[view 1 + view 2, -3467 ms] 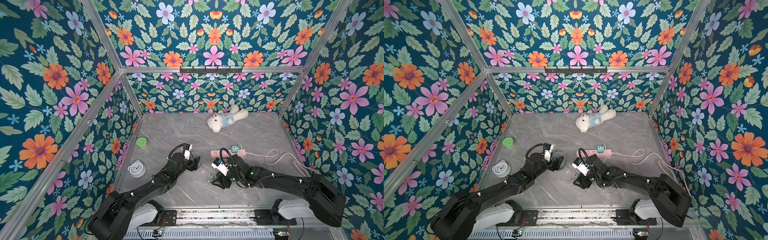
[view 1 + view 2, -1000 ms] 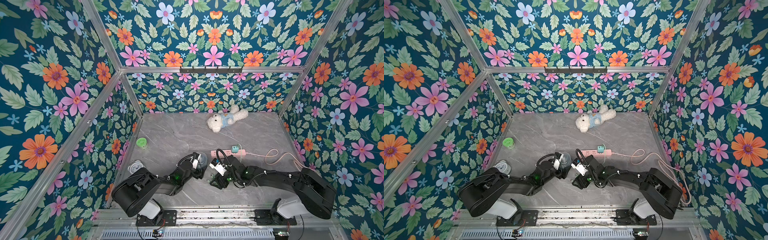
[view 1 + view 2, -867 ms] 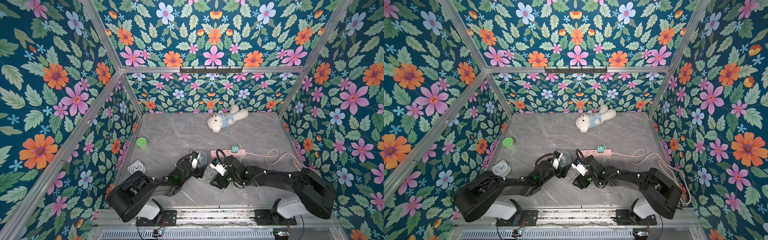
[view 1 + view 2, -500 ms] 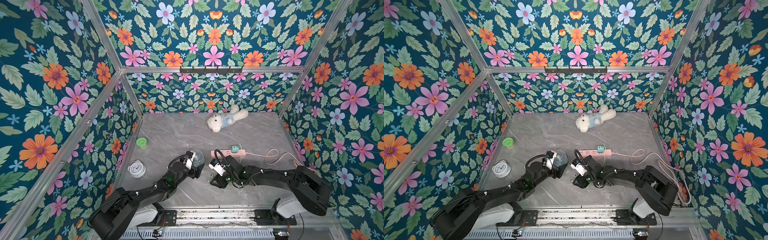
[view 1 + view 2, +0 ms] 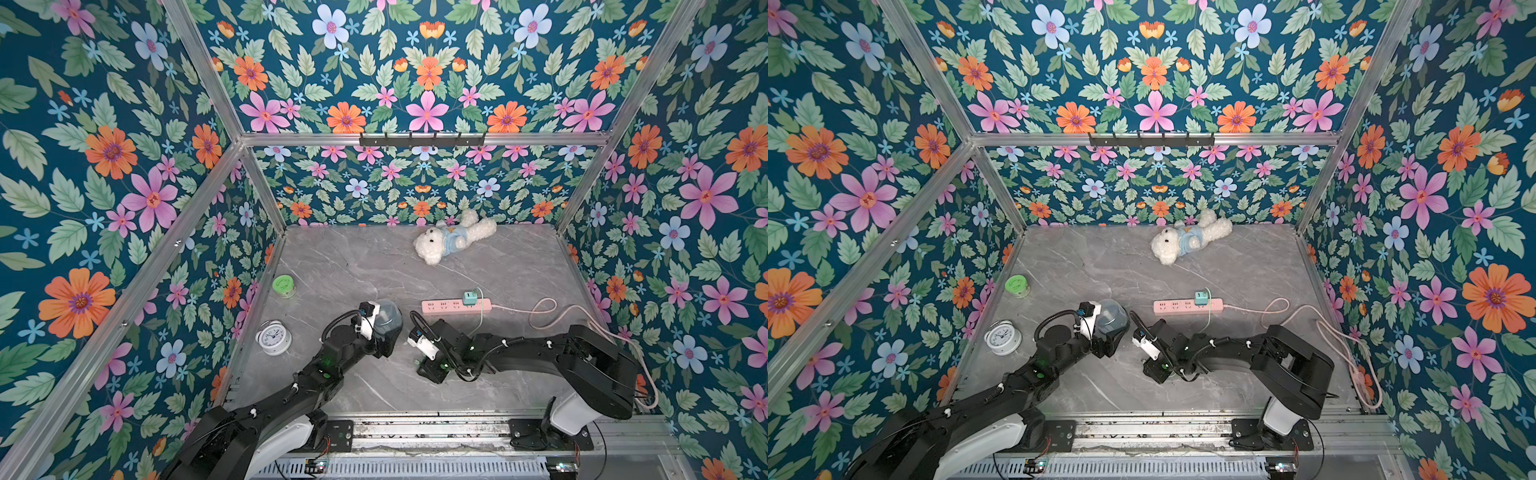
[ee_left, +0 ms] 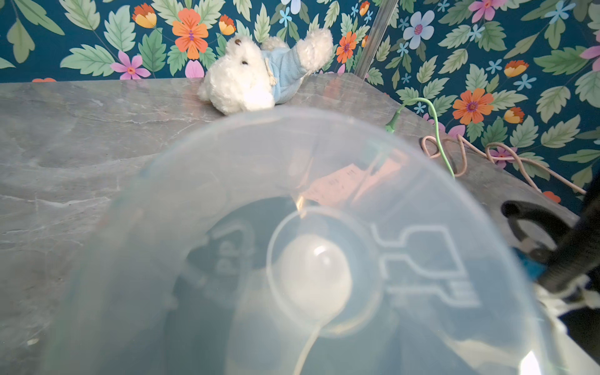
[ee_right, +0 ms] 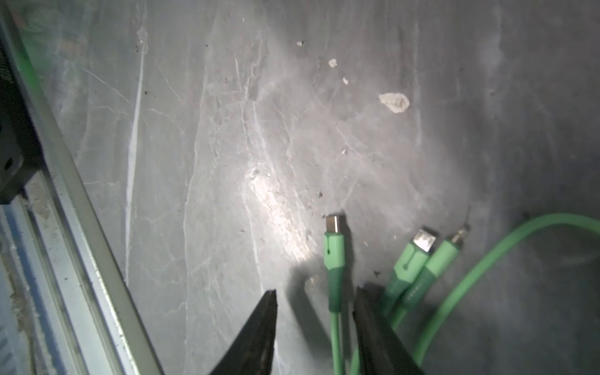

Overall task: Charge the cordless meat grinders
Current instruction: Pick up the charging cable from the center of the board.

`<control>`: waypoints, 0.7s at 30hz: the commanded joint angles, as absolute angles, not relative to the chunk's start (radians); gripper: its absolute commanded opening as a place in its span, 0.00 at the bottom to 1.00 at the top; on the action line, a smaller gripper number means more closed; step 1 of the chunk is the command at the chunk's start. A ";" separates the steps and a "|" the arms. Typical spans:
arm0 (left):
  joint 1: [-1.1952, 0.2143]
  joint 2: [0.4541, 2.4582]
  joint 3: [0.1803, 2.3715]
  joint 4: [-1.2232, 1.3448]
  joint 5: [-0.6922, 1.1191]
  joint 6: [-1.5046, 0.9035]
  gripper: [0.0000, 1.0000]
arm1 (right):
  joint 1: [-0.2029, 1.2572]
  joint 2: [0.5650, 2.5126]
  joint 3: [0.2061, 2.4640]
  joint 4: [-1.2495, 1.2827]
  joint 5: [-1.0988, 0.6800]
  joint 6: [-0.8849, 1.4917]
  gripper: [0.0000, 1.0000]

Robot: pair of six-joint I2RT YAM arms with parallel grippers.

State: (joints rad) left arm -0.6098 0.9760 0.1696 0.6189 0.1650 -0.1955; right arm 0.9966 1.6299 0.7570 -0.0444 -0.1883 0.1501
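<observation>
The left gripper (image 5: pixel 380 334) clasps the small dome-topped, translucent blue-grey cordless meat grinder (image 5: pixel 390 319) at eight o'clock of the long pink power strip (image 5: pixel 446 306), while the right gripper (image 7: pixel 315 292), jaws narrowly apart, straddles a bright green charging-cable plug (image 7: pixel 334 250), not yet gripped, so plugging in remains.

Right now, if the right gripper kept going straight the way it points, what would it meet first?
Most likely the green cable branch with the flat metal plug, which lies between the open jaws of the right gripper. The grey marble tabletop is directly beneath it. Depth is hard to judge in the wrist view.
</observation>
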 commanded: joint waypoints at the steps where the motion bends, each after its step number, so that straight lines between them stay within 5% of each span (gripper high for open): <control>1: -0.601 0.955 0.174 0.628 0.204 -0.213 0.81 | 1.019 1.649 0.778 -0.124 -0.116 0.129 0.42; 10: -0.554 0.886 0.185 0.577 0.234 -0.232 0.81 | 1.096 1.722 0.815 -0.250 0.035 0.125 0.22; 17: -0.541 0.878 0.190 0.562 0.256 -0.234 0.81 | 1.098 1.712 0.813 -0.251 0.023 0.147 0.03; 21: -0.536 0.872 0.196 0.549 0.276 -0.231 0.81 | 1.095 1.669 0.787 -0.207 -0.007 0.168 0.00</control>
State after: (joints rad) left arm -0.5385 0.8776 0.1856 0.5232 0.2504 -0.2287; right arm 1.0966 1.6814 0.8082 -0.0765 0.0162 0.1486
